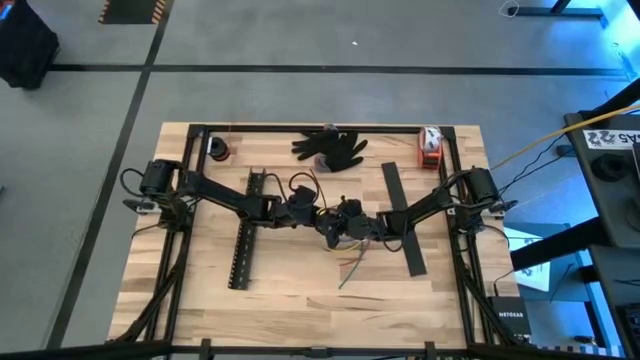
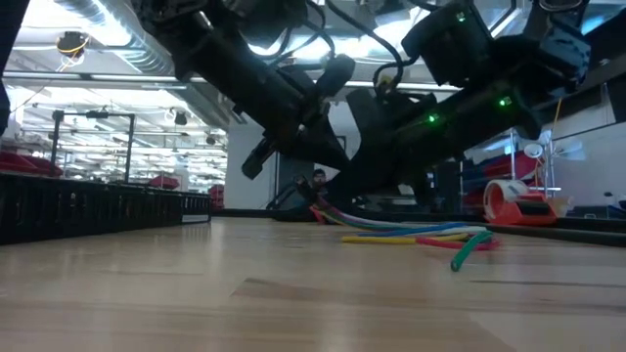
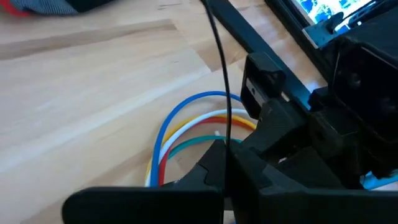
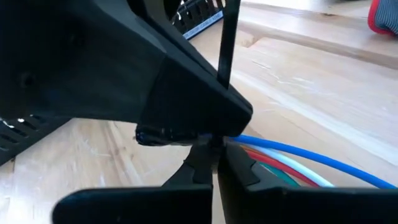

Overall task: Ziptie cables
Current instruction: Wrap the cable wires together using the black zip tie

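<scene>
The bench (image 1: 300, 300) carries no box or bin that shows holding anything; everything lies loose on the wood. The cables (image 3: 180, 127), blue, white, yellow, red and green, lie near the bench's middle, curving together in a bundle, with their free ends trailing toward the near edge in the high view (image 1: 348, 268).

Both grippers meet over that bundle. The left gripper (image 1: 322, 222) has its fingers closed narrow, and a thin black zip tie (image 3: 221, 74) rises between them. The right gripper (image 1: 345, 228) is likewise pinched tight, its fingers closed on the same thin black strip (image 4: 227, 43) just above the cables. The two grippers are almost touching each other.

Left of the arms a long black slotted channel (image 1: 243, 240) lies running near to far. Right of them a flat dark strip (image 1: 402, 215) lies at a slant. At the far edge sit black gloves (image 1: 332, 147), a red and white tape dispenser (image 1: 430, 147) toward the far right corner, and a small dark round item (image 1: 219, 149) far left.

The near part of the bench is bare wood.
</scene>
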You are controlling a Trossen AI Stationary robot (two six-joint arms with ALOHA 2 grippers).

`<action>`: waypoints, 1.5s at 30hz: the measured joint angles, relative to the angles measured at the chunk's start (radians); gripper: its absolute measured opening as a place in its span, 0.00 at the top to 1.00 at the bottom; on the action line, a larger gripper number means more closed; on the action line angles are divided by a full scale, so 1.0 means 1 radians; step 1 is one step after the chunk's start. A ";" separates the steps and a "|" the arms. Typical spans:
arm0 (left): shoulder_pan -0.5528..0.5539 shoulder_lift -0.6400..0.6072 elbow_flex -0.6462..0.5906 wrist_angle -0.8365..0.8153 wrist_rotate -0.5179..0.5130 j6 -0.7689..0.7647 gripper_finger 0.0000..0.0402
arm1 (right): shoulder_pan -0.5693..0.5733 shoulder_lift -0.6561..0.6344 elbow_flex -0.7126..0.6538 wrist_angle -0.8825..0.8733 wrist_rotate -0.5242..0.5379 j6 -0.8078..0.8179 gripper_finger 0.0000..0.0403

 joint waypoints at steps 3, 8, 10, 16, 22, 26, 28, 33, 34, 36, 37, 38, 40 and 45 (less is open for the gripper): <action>-0.001 -0.002 0.002 -0.033 -0.003 0.012 1.00 | 0.001 0.003 -0.001 0.003 -0.014 -0.006 1.00; 0.002 -0.003 0.006 -0.077 0.038 0.069 0.98 | 0.001 0.004 -0.002 -0.002 -0.034 -0.023 1.00; 0.005 -0.005 0.008 -0.062 0.043 0.073 0.94 | 0.003 0.009 -0.008 -0.032 -0.048 -0.023 1.00; 0.026 -0.006 0.009 -0.049 0.063 0.039 0.80 | 0.003 0.007 -0.006 -0.031 -0.045 -0.024 1.00; 0.030 -0.004 0.008 -0.050 0.098 0.031 0.76 | 0.003 0.006 -0.006 -0.025 -0.038 -0.024 1.00; 0.008 -0.004 0.007 -0.052 0.107 0.030 0.77 | 0.003 0.006 -0.006 -0.022 -0.031 -0.024 1.00; -0.002 -0.004 0.007 -0.053 0.107 0.056 0.78 | 0.003 0.006 -0.005 -0.021 -0.031 -0.024 1.00; -0.004 -0.003 0.006 -0.054 0.064 0.110 0.90 | 0.002 0.005 -0.005 -0.020 -0.030 -0.023 1.00; -0.001 -0.003 0.006 -0.055 0.064 0.119 0.95 | 0.002 0.005 -0.005 -0.020 -0.030 -0.023 1.00; 0.003 -0.003 0.006 -0.055 0.065 0.129 0.98 | 0.002 0.005 -0.005 -0.019 -0.029 -0.023 0.99; 0.003 -0.002 0.006 -0.055 0.064 0.129 0.98 | 0.002 0.005 -0.005 -0.018 -0.030 -0.023 0.98; 0.003 -0.002 0.006 -0.055 0.063 0.130 0.99 | 0.002 0.005 -0.005 -0.017 -0.030 -0.023 0.97; 0.003 -0.002 0.006 -0.055 0.050 0.136 1.00 | 0.002 0.005 -0.005 -0.017 -0.030 -0.023 0.96; 0.003 -0.002 0.005 -0.055 0.042 0.134 1.00 | 0.002 0.005 -0.004 -0.017 -0.037 -0.023 0.96</action>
